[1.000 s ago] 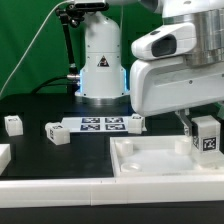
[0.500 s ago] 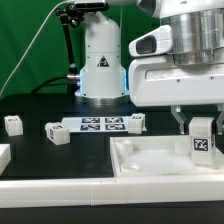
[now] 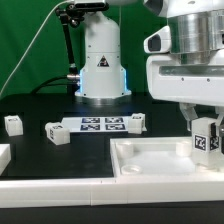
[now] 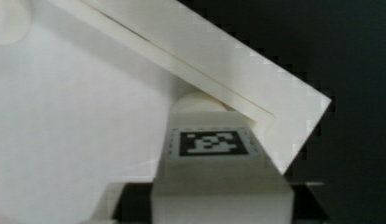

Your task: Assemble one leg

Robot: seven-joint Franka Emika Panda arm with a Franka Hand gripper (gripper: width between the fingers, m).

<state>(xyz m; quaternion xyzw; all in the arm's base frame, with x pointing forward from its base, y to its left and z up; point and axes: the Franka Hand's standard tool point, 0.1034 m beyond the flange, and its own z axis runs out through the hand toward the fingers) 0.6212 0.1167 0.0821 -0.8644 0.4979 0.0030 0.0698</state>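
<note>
My gripper [image 3: 204, 128] is shut on a white leg [image 3: 207, 140] with a black-and-white tag. It holds the leg upright over the far right part of the large white square tabletop [image 3: 150, 163] with raised rim. In the wrist view the leg [image 4: 215, 165] runs out from between the dark fingers [image 4: 133, 203] toward the tabletop's corner [image 4: 261, 100]. I cannot tell whether the leg's lower end touches the tabletop. Other legs lie on the black table: one [image 3: 13, 124] at the exterior view's left, one [image 3: 56, 132] nearer the middle, one [image 3: 136, 122] by the marker board.
The marker board [image 3: 95, 125] lies flat on the black table behind the tabletop. The arm's white base [image 3: 100, 60] stands behind it. A white part [image 3: 4, 156] shows at the exterior view's left edge. A white strip [image 3: 60, 187] runs along the front.
My gripper has turned with the leg over the tabletop's far right part. The loose legs have not moved.
</note>
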